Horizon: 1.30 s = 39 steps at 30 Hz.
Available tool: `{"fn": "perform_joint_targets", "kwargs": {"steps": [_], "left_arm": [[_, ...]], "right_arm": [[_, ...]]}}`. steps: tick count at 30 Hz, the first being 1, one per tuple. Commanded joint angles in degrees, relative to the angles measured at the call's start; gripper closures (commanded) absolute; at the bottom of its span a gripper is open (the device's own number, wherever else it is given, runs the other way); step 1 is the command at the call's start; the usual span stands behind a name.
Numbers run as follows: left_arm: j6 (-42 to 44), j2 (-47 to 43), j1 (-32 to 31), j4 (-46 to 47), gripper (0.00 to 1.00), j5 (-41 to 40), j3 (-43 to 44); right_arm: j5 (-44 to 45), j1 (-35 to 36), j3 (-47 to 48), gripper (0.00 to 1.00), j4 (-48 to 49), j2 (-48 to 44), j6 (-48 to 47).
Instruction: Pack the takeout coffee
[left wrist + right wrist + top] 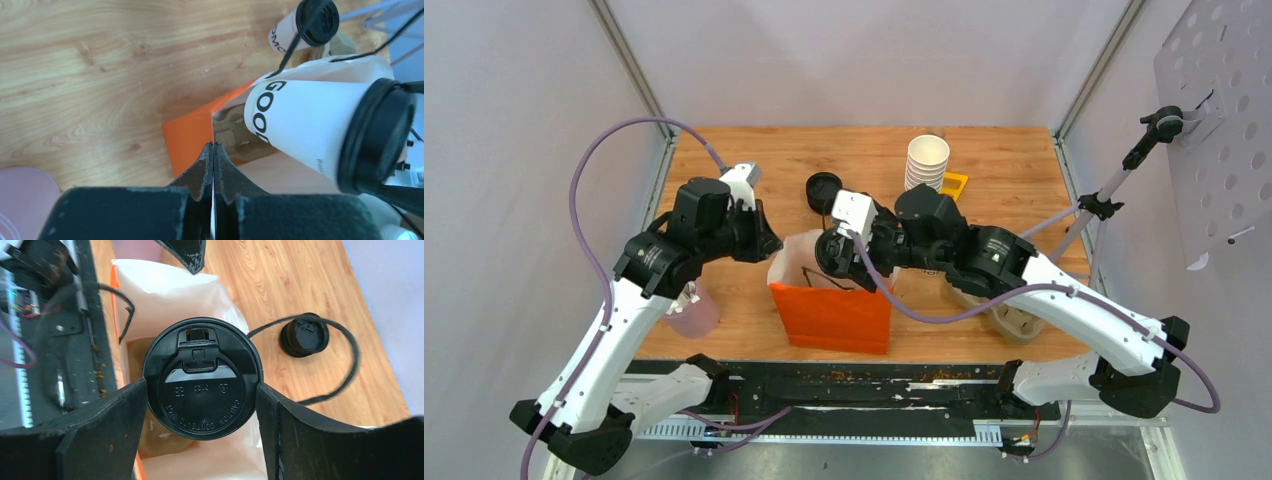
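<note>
One lidded cup (310, 130) fills the wide right claw (200, 407); shut left claw (213, 155) pinches the bag (829, 315).

One white cup (202, 390), black-lidded, hangs over the open orange bag (832, 315); the second cup (822, 190) stands behind it.

Bright, even, diffuse light; faint soft shadows on the surface (1014, 160); wrist views blur on the jaws at 6 o'clock.
</note>
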Motion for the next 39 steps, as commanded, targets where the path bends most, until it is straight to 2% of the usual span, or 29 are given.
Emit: {"fn": "perform_joint_targets", "kwargs": {"steps": [1, 5, 9, 10, 15, 19, 22, 28, 32, 39], "left_arm": [[0.75, 2.27, -0.02, 4.77, 1.0, -5.01, 4.16], [1.2, 4.68, 0.03, 6.32, 1.0, -7.85, 6.7], [1.24, 6.53, 0.34, 6.77, 1.0, -6.88, 7.98], [1.07, 6.84, 0.34, 6.24, 0.97, -6.23, 8.58], [-0.39, 6.26, 0.34, 0.36, 0.61, -4.53, 13.86], [0.0, 3.5, 0.35, -3.84, 0.5, -4.34, 12.92], [0.84, 2.34, 0.35, -7.15, 0.48, -5.04, 10.73], [1.11, 1.03, 0.33, -14.12, 0.45, -0.47, 9.58], [3.38, -0.49, 0.34, -13.74, 0.39, 2.3, 6.64], [4.29, -0.09, 0.35, -16.59, 0.4, -2.85, 9.46]], "right_arm": [[4.97, 0.24, 4.88, 0.36, 1.92, 2.98, -11.31], [5.32, -0.05, 7.49, 0.35, 0.39, 5.29, -14.93], [3.05, -0.04, 6.84, 0.35, 0.02, 5.3, -14.58], [2.41, -0.04, 6.23, 0.35, 0.09, 4.89, -14.07], [-1.73, 0.01, 2.97, 0.36, 0.88, 2.1, -11.48], [-4.09, 0.26, 0.73, 0.37, 0.03, 1.15, -9.67], [-5.44, 0.67, -0.7, 0.38, 0.17, 0.5, -8.71], [-6.04, 2.36, -1.91, 0.39, -1.94, 0.22, -8.92], [-4.36, 4.33, -3.56, 0.39, -2.34, -0.35, -8.66], [-1.66, 7.03, -5.87, 0.39, -0.44, -1.97, -7.45]]}}
